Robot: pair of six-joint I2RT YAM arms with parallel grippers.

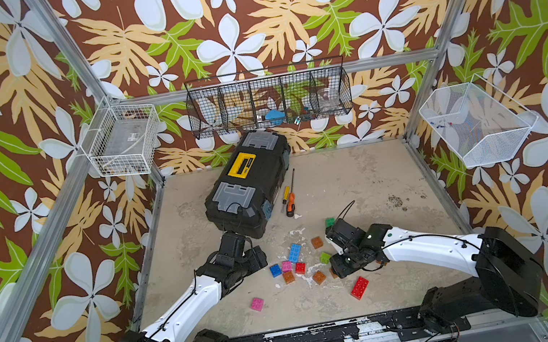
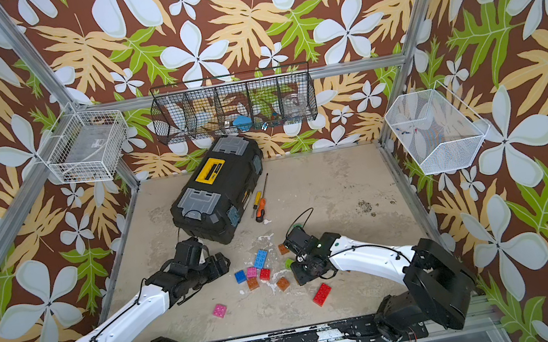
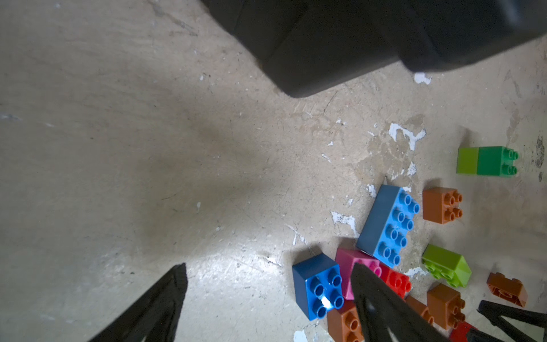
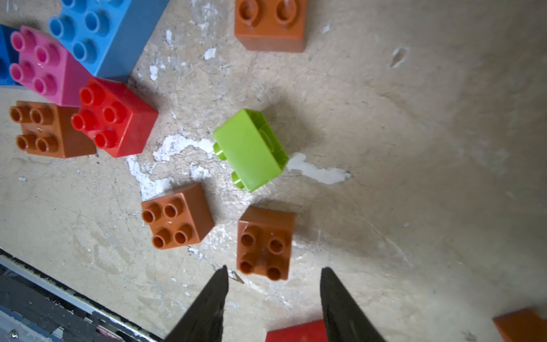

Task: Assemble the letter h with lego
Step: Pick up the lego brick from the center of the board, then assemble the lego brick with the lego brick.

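Multicoloured studded plastic lego bricks (image 1: 294,252) loose on worktop (image 1: 360,172), letter h unbuilt; left end effector (image 3: 268,266) wide, right end effector (image 4: 274,268) narrower, both empty.

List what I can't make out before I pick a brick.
Green brick stack: both top views, partly behind the right arm.
Long red brick: right wrist view, cut off by the frame edge.
Black mesh basket contents: both top views, too small, screened by mesh.

Scuffed tabletop (image 1: 360,172), lego (image 1: 294,252), toolbox (image 1: 247,180), screwdrivers (image 1: 290,205)
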